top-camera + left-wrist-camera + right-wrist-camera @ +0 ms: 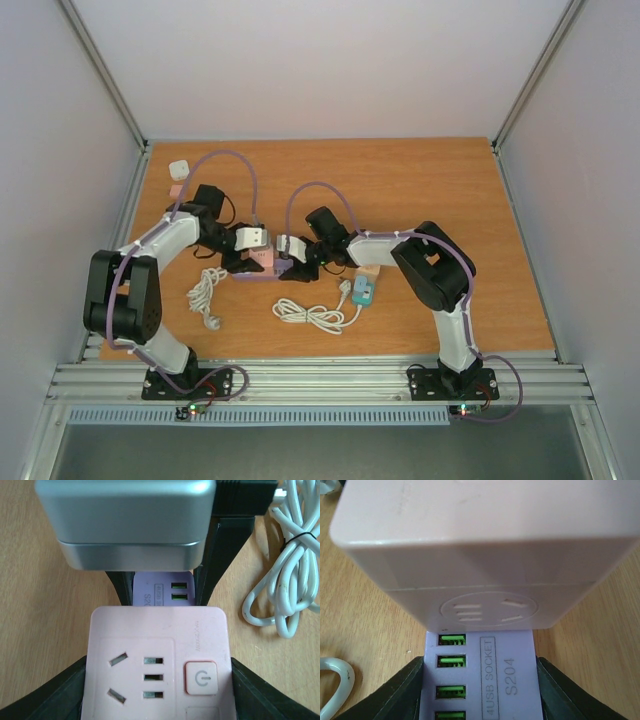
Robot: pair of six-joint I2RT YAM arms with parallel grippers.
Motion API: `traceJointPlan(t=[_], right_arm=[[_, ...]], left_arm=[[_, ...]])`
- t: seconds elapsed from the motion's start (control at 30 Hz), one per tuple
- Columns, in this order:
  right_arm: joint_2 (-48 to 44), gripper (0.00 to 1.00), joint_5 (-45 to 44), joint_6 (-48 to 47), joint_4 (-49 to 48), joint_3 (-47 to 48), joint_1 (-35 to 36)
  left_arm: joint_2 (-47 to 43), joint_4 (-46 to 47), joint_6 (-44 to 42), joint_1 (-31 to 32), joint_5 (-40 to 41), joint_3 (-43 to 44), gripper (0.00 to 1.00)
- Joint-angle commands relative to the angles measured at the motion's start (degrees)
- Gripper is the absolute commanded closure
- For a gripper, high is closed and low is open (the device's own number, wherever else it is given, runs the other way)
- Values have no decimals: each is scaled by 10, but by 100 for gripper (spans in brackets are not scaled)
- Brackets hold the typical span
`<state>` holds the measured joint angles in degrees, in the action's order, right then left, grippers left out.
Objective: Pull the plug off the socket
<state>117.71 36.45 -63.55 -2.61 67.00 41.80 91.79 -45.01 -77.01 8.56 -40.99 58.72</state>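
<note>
Plug (pixel 480 680), long axis level, pointing down into socket (pixel 160 630)

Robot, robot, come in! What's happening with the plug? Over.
Left hand shut on plug. Right hand shut on socket. Plug not out yet. White cable beside, nothing blocking. Over.

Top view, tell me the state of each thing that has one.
Left gripper: shut on pink plug.
Right gripper: shut on USB block.
USB block: under pink plug, which is not yet pulled off.
Pink plug: top outlets empty.
Left cable: coiled, loose on the table.
Middle cable: coiled, loose on the table.
</note>
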Motion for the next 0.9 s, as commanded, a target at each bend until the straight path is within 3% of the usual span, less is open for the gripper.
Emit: traceJointPlan(t=[0.0, 0.23, 0.6, 0.87], right_arm=[[16, 78, -25, -16, 12, 5, 2], [26, 84, -33, -12, 36, 21, 1], [48, 89, -49, -5, 60, 42, 1], [52, 89, -72, -22, 55, 32, 1]], left_arm=[[-2, -41, -5, -2, -85, 38, 67], [-9, -36, -13, -2, -72, 37, 67], [-56, 60, -21, -1, -32, -58, 70], [17, -32, 24, -9, -87, 36, 70]])
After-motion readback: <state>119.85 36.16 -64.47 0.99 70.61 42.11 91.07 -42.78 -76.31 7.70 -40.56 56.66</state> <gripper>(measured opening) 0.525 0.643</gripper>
